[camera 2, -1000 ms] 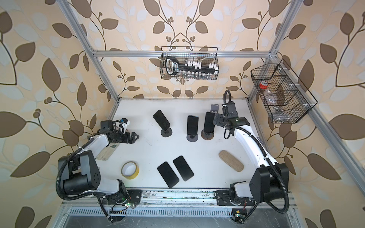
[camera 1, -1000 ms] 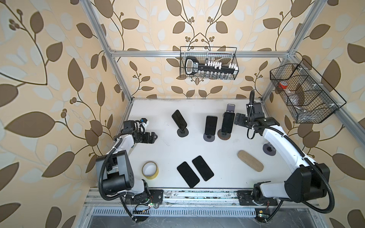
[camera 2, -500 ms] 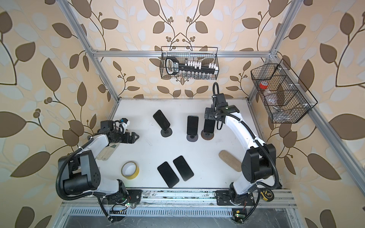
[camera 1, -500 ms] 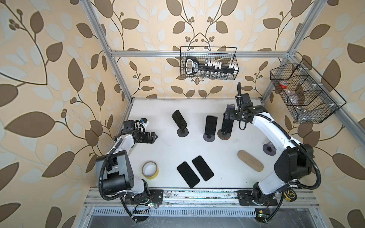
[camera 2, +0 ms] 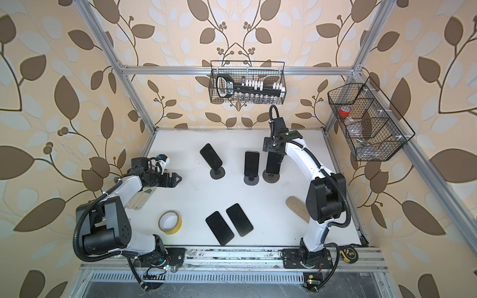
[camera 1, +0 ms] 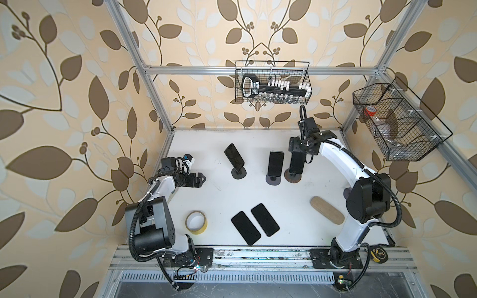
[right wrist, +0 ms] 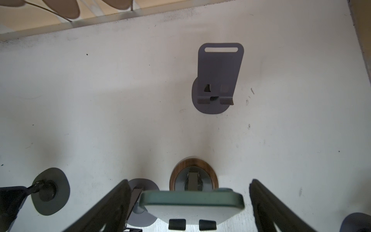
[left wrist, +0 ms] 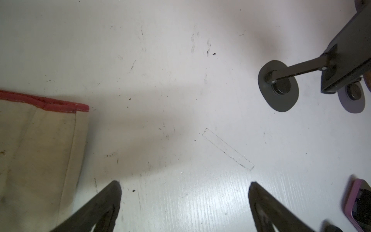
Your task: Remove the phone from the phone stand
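Note:
A dark phone point(camera 1: 296, 162) point(camera 2: 273, 163) leans upright on the phone stand with the wooden round base point(camera 1: 292, 178) point(right wrist: 213, 176), the rightmost of three at the back of the table. My right gripper point(camera 1: 296, 149) point(right wrist: 188, 181) hangs over the phone's top end. In the right wrist view its green-edged top point(right wrist: 190, 202) lies between the jaws, with a gap showing on each side, so the gripper is open. My left gripper point(camera 1: 202, 178) point(left wrist: 184, 182) is open and empty, low over the table at the left.
Two more phones stand on grey stands point(camera 1: 275, 163) point(camera 1: 234, 158) left of the target. Two phones point(camera 1: 245, 228) point(camera 1: 265, 223) lie flat at the front, with a tape roll point(camera 1: 196, 222), a wooden oval point(camera 1: 327, 210), an empty grey stand point(right wrist: 218, 76) and a glove point(left wrist: 36, 150).
My right arm has swung left from beside the rightmost phone to directly above it, and its jaws now straddle the phone's top. The left arm has not moved.

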Robot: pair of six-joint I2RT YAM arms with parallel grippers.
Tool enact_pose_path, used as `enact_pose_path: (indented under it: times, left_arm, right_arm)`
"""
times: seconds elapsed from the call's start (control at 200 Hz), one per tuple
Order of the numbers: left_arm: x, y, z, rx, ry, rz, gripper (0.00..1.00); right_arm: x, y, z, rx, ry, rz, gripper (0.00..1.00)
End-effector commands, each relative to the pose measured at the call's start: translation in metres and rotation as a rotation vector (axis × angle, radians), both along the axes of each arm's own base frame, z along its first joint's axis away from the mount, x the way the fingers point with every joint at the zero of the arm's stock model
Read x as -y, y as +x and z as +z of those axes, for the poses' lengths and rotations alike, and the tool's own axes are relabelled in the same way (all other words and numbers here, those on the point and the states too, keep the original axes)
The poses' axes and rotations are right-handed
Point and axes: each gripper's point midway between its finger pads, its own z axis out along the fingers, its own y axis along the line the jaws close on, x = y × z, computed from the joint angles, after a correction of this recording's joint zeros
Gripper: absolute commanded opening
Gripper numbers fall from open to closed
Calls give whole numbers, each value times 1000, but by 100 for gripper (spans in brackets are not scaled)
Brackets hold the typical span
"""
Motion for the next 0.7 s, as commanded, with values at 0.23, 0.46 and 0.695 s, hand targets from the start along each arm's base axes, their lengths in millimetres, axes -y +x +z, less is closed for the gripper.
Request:
enact_pose_path:
  times: [0.23, 0.46, 0.695]
  left_arm:
    - [3, 6, 13, 36, -6, -35, 99]
    - [3, 6, 13, 39, -5, -36, 99]
    - [3, 6, 13, 40, -6, -38, 99]
  right_arm:
    - [9, -2, -15, -46, -44, -51, 81]
    - [6, -2, -24, -64, -30, -58, 78]
    - [3, -2, -25, -66, -36, -55, 82]
